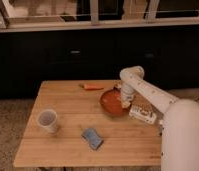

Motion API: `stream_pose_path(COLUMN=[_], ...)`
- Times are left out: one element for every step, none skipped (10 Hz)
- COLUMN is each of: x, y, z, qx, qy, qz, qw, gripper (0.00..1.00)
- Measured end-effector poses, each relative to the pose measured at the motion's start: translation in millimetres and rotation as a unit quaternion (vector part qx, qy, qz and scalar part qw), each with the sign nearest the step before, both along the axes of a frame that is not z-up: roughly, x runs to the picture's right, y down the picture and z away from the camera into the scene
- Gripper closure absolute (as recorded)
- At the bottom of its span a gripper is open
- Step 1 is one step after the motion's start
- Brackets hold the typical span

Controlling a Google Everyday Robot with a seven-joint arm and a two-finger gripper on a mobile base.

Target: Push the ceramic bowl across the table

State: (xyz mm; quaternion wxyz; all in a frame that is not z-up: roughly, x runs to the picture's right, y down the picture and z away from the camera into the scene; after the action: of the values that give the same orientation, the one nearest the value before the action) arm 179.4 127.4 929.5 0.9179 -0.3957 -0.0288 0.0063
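The ceramic bowl [113,102] is seen on the table [68,140], right of the cup [47,120]. The gripper [126,102] is pressed to the bowl's right rim.

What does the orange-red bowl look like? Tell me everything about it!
The round, shallow orange-red ceramic bowl has a glossy inside and looks empty. It sits upright on the light-wood plank table, toward the right side, near the far edge. The white robot arm's gripper is at the bowl's right rim, seemingly touching it. A small orange object lies just behind it to the left, apart.
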Motion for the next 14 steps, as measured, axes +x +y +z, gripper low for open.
stream_pose_path(x=[-0.2,-0.2,0.1,0.3,2.9,9.6,16.9,17.8,15.6,17.2,18.9,21.7,32.5,38.5], y=[-0.7,-1.5,-1.4,-1.5,-0.4,2.9,5.5,5.0,3.9,4.1,4.1,6.5,9.8,12.0], z=[-0.9,-2.0,-2.2,-2.2,-2.6,-3.3,-4.1,-5.4,-5.8,-5.9,-6.3,-6.4,-6.9,-7.4], qx=[-0.001,-0.001,-0.002,-0.002,-0.004,-0.009,-0.011,-0.013,-0.013,-0.013,-0.013,-0.017,-0.024,-0.025], qy=[0.000,0.000,0.000,0.001,0.003,0.012,0.019,0.019,0.018,0.019,0.020,0.024,0.037,0.041], qz=[-0.001,-0.001,-0.001,-0.001,0.004,0.016,0.022,0.021,0.020,0.020,0.022,0.034,0.051,0.054], qw=[1.0000,1.0000,1.0000,1.0000,1.0000,0.9998,0.9995,0.9995,0.9995,0.9995,0.9995,0.9990,0.9977,0.9974], gripper=[1.00,1.00,1.00,1.00,1.00,1.00,1.00,1.00,1.00,1.00,1.00,1.00,1.00,1.00])
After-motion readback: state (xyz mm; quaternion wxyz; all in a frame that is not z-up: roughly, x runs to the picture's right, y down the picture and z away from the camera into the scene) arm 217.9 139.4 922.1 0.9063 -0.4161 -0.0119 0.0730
